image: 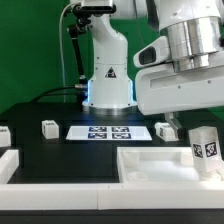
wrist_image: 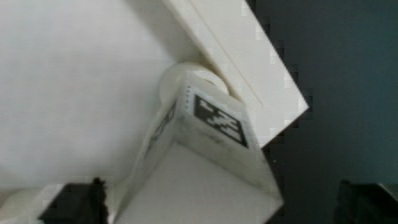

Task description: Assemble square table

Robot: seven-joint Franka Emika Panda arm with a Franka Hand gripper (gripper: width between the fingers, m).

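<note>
The white square table top (image: 150,165) lies at the front on the exterior view's right, raised rim up. One chunky white leg (image: 205,146) with a black-and-white tag leans to the left on it near its right corner. In the wrist view this leg (wrist_image: 214,120) is against the top's rim (wrist_image: 240,50). My gripper (wrist_image: 217,202) is above it, open, with a dark finger (wrist_image: 75,203) on each side and a gap to the leg on both sides. A fingertip shows in the exterior view.
Three loose legs lie on the black table: one (image: 163,130) behind the top, one (image: 48,128) left of the marker board (image: 105,132), one (image: 3,135) at the far left. White border rails (image: 25,165) run along the front left. The arm's base (image: 108,85) stands behind.
</note>
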